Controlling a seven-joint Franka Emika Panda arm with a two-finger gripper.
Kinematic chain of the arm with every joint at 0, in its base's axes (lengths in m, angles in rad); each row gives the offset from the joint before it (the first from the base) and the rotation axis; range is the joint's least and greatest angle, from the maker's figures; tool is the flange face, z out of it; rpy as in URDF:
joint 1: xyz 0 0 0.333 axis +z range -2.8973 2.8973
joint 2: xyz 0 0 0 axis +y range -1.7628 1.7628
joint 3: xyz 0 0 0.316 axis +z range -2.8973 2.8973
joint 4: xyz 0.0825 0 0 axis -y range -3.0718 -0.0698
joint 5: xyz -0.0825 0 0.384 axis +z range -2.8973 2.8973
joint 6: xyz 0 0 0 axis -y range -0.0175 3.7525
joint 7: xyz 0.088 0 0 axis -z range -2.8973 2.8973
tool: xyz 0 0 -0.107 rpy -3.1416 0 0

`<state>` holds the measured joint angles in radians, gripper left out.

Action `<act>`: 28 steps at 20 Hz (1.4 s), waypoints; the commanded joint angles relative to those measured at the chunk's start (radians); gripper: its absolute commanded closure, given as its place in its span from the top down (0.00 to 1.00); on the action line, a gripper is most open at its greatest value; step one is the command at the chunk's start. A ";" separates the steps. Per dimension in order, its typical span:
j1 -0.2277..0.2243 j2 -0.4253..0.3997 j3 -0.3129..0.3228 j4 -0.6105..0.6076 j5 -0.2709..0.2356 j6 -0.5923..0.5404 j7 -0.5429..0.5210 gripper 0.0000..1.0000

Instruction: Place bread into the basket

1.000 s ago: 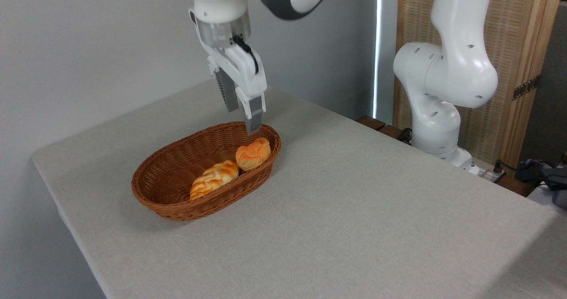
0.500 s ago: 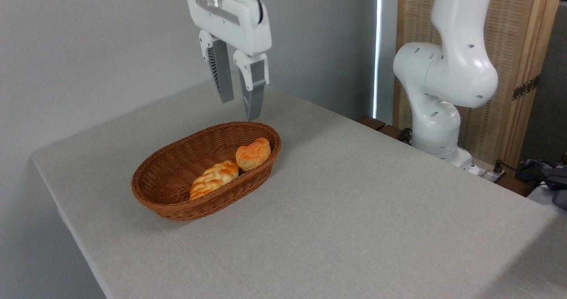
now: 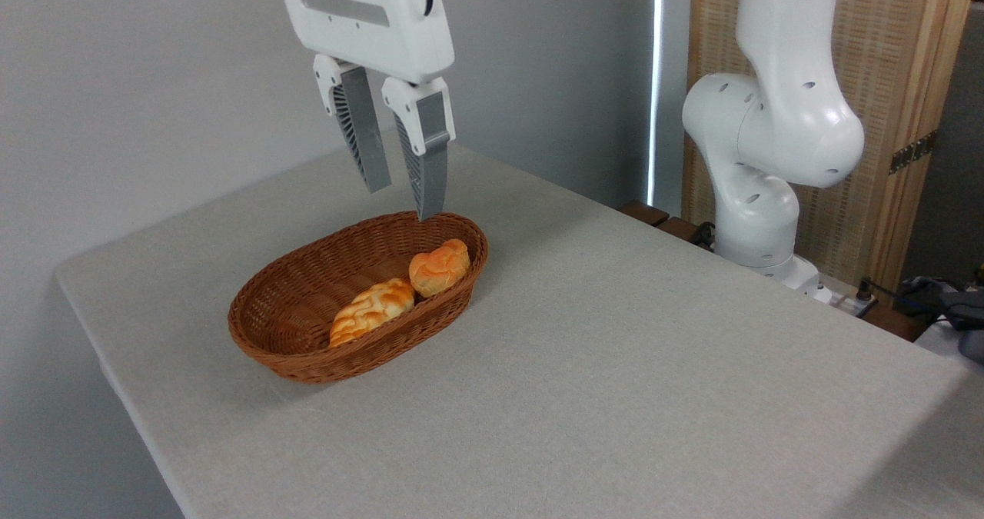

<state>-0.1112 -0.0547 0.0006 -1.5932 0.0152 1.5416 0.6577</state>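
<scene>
Camera view: bread (image 3: 439, 267) lies in basket (image 3: 307, 350), below the spread, empty fingers (image 3: 427, 173).

The bun (image 3: 439, 267) is lying inside the basket (image 3: 300, 315), at its right end, leaning against the inner wall just below the rim. It is small, round and orange, with a knotted, rosette-like top that is facing up and toward the camera. The basket is sitting flat on the table, an oval of brown woven wicker with low sloping sides, its long axis running from lower left to upper right. It is several times wider than the bun, and its left half is showing bare weave.
</scene>
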 commanded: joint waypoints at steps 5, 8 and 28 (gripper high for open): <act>-0.007 0.036 0.004 0.033 -0.003 -0.031 -0.013 1.00; 0.005 0.042 0.004 0.032 -0.001 -0.025 -0.010 1.00; 0.018 0.030 0.007 0.007 -0.038 0.026 -0.018 1.00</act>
<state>-0.0940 -0.0218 0.0007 -1.5870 0.0101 1.5537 0.6569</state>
